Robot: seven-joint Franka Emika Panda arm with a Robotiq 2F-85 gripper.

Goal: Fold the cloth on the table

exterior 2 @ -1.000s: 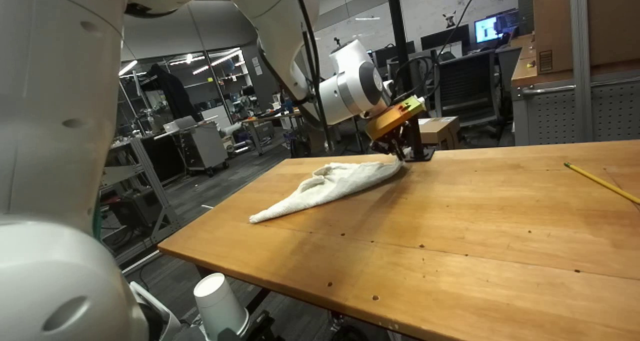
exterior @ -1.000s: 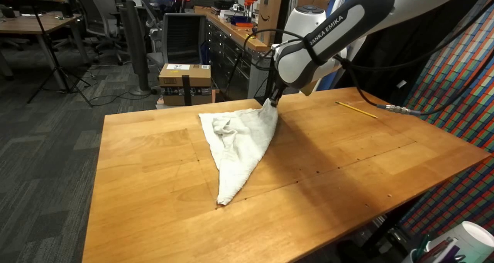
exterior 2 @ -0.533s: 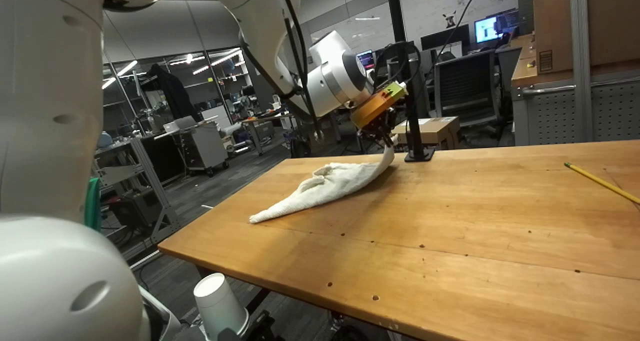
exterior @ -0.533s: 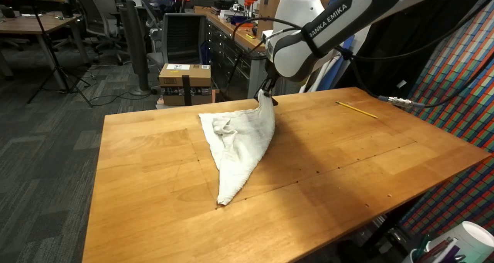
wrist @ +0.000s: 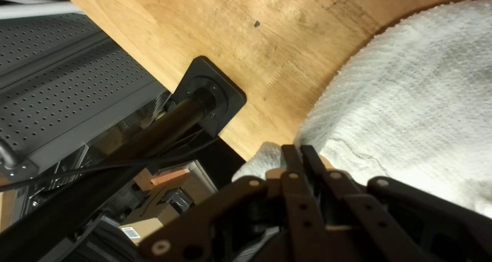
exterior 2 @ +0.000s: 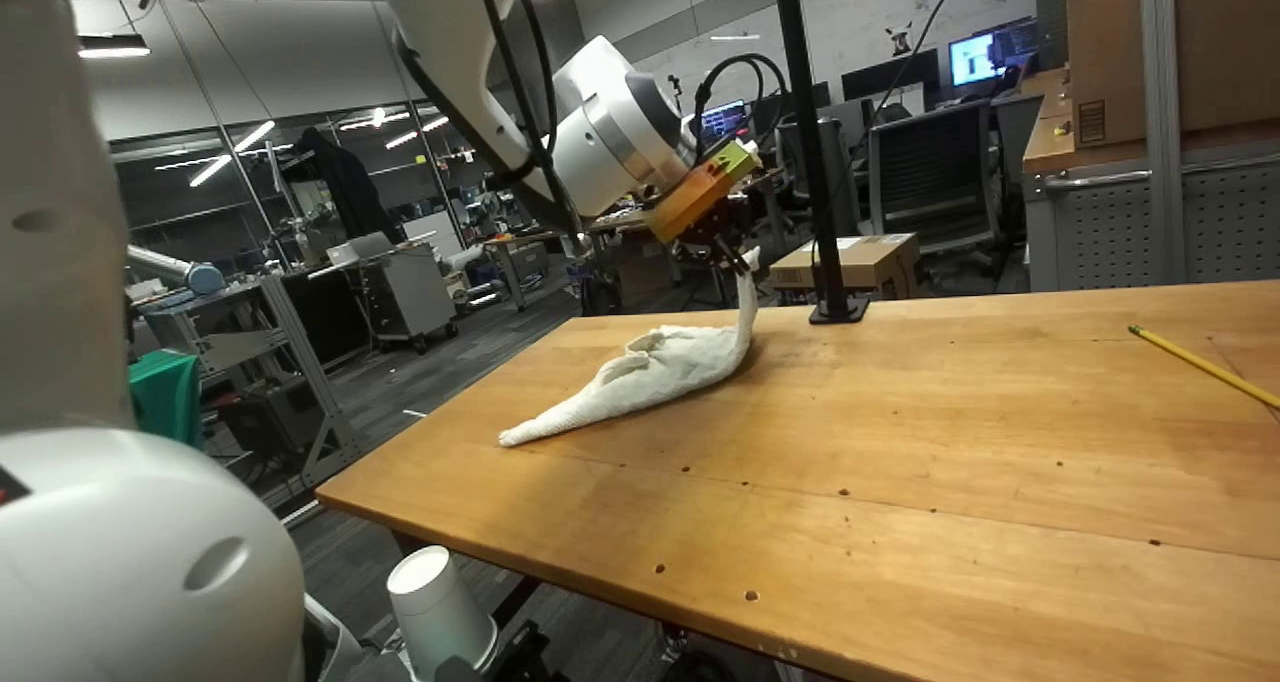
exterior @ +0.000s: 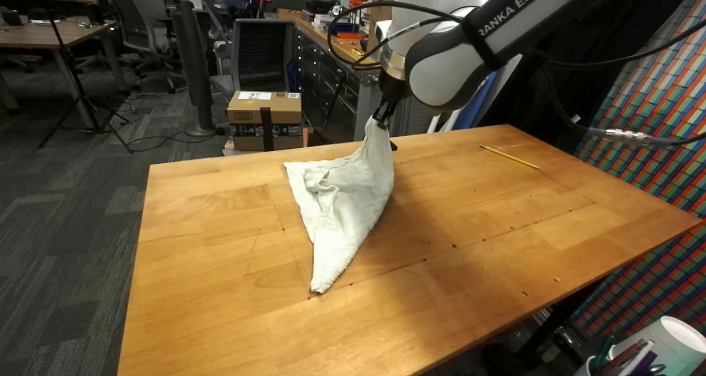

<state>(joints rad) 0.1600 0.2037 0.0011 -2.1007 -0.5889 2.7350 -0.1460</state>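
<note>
The gripper [wrist: 298, 150] has its fingers nearly together, clamped on a raised corner of the white cloth [exterior: 347, 199]. Below the grip, the cloth descends to the table [exterior: 193, 243], where the remainder rests creased. In an exterior view, its long axis ends in a narrow tip [exterior 2: 518, 433] pointing lower left.

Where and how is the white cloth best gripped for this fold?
Likely by the raised end of the white cloth, from above, where the gripper pinches it: it stands up off the table, narrow and free on both sides. Most of the rest lies flatter, probably harder to get under.
</note>
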